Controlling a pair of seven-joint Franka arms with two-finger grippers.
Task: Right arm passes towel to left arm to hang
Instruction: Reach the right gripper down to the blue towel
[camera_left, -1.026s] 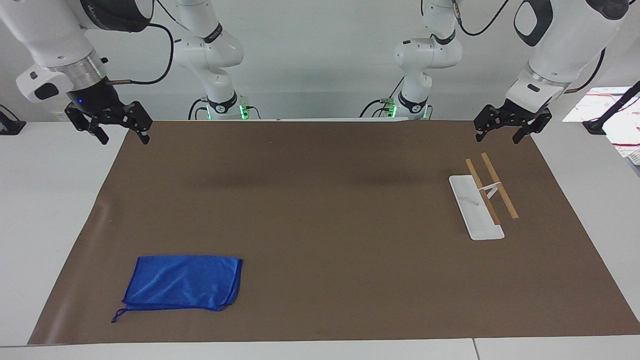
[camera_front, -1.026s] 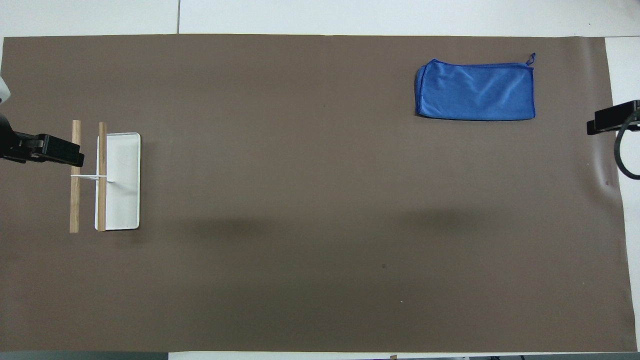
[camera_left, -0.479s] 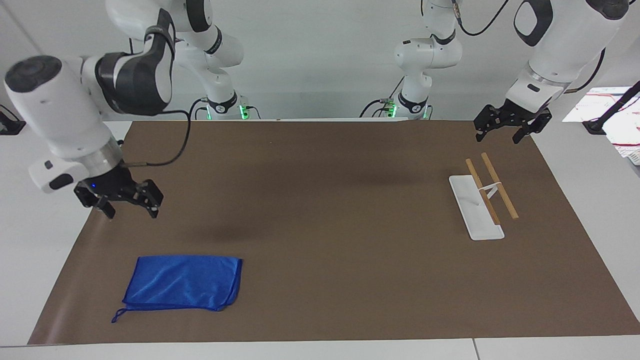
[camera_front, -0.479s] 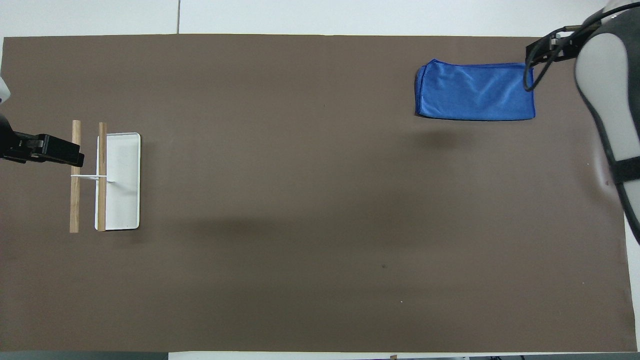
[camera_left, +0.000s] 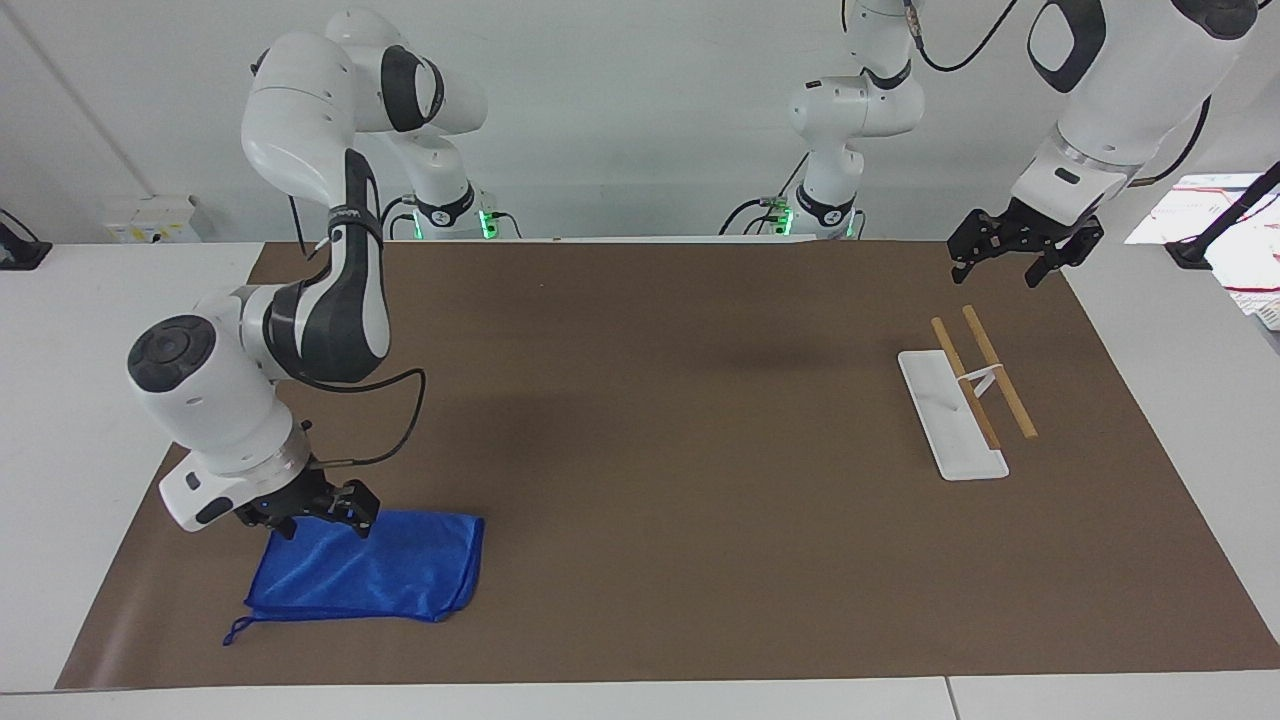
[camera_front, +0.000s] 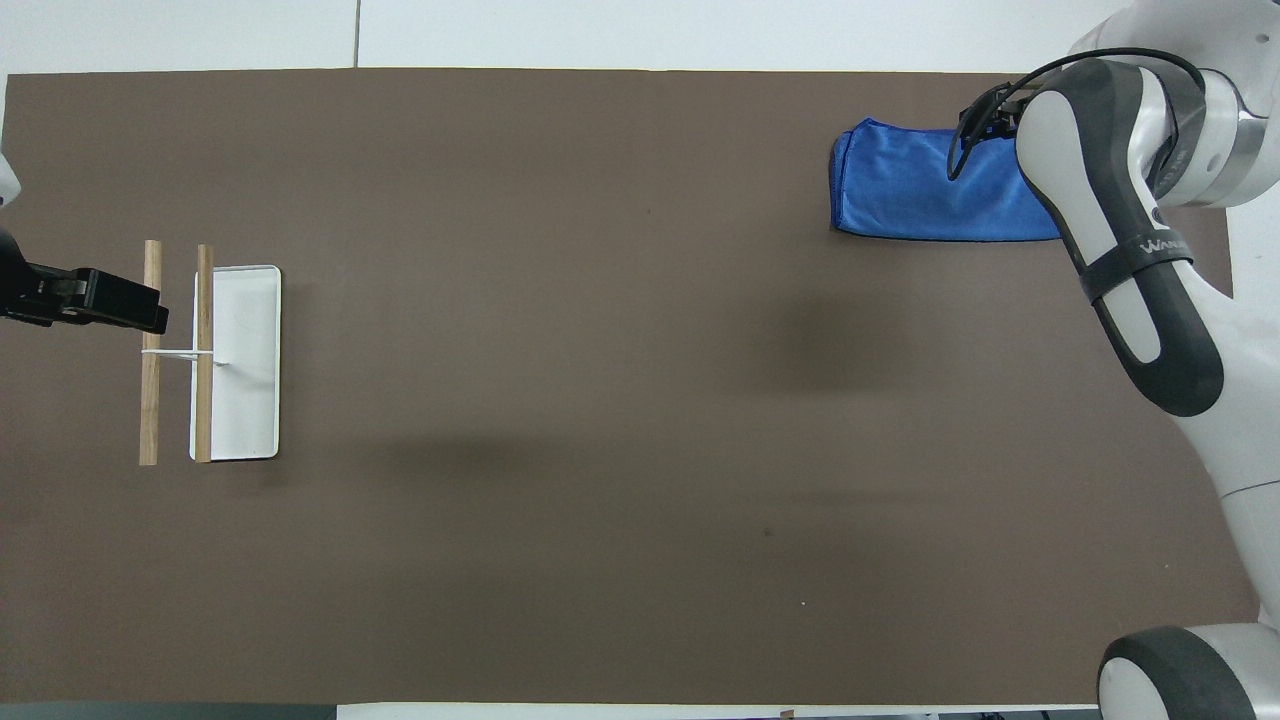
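Swinging down from the corner of the mat where it hung a second ago, the right arm (camera_left: 300, 330) now reaches out to the towel (camera_left: 390, 570), and its right gripper (camera_left: 318, 523) sits low over the towel's edge farthest from the robots, at the corner toward the right arm's end of the table. Its fingers stand spread, and whether the tips already touch the cloth cannot be told. From overhead the gripper itself shows in part past the arm's own wrist and forearm, which cover the towel's corner and its loop string (camera_left: 236, 630); that string shows only in the facing view, trailing off the corner farthest from the robots.

The towel lies flat and folded on the brown mat (camera_left: 640, 500), at the right arm's end and far from the robots, exactly where it lay before.

At the other end, the left gripper (camera_left: 1022, 258) waits in the air over the mat's edge, jaws spread, unmoved. Just by it stands the white rack (camera_left: 950, 420) with two wooden bars (camera_left: 998, 372), also unchanged.
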